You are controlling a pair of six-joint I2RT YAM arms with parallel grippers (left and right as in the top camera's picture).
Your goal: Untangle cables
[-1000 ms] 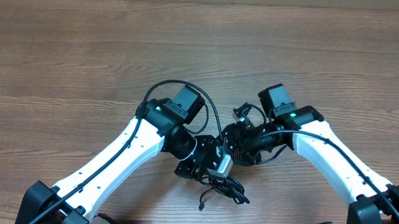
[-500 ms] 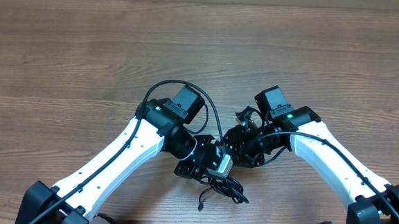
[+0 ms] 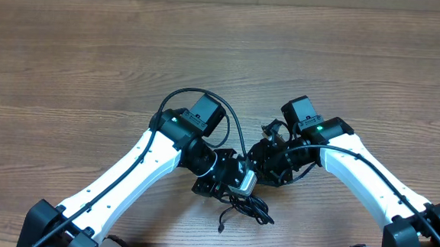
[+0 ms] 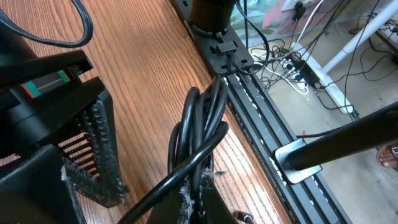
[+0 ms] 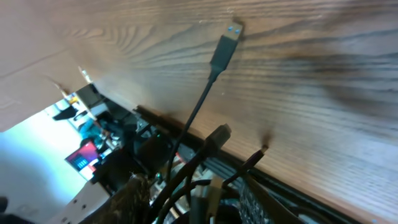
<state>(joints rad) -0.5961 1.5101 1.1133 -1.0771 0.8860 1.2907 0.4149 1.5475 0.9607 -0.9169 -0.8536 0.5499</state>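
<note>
lower centre of the overhead frame: my left claw (image 4: pixel 194 198) is clamped tight on the black cables (image 4: pixel 202 124), which trail toward the near edge of the table (image 3: pixel 225 47). my right claw (image 5: pixel 196 202) straddles more strands, a silver-tipped plug (image 5: pixel 229 36) at upper centre; gripped or not, i cannot tell.

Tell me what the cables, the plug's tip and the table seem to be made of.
The cables: black rubbery or plastic sheath, smooth with a slight sheen. The plug tip: likely bare metal, silvery and glinting. The table: wood or wood-look laminate, matte, with visible grain.
</note>
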